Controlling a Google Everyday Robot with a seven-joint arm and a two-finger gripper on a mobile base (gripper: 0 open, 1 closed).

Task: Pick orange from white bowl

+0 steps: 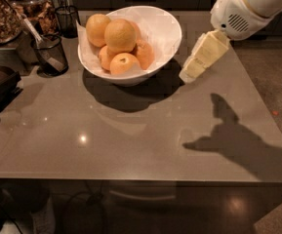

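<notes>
Right now the gripper (188,75) hangs in the upper right of the frame, a blocky cream-coloured piece slanting down and to the left from the rounded white plastic arm (239,9). Its tip sits just beside the right outer wall of the white bowl (162,27), above the table, and nothing shows in its hold; whether it is parted or closed I cannot tell from where I stand.

The bowl is wide and glossy, with a slanted, uneven rim, and it stands in the upper middle of the frame. The orange (120,35) rests on top of the heap inside, large, round, pale yellow-orange, with matte skin. A second big fruit (97,29) of the same pale colour touches it on the left, and smaller, deeper-orange fruits (124,64) lie under and in front of them.

The table (130,135) has a smooth grey-brown top that mirrors small spots of light. A dark shadow (228,138) of the arm falls across its lower right. At the upper left stand two black mesh cups (50,53), the nearer one holding a utensil.
</notes>
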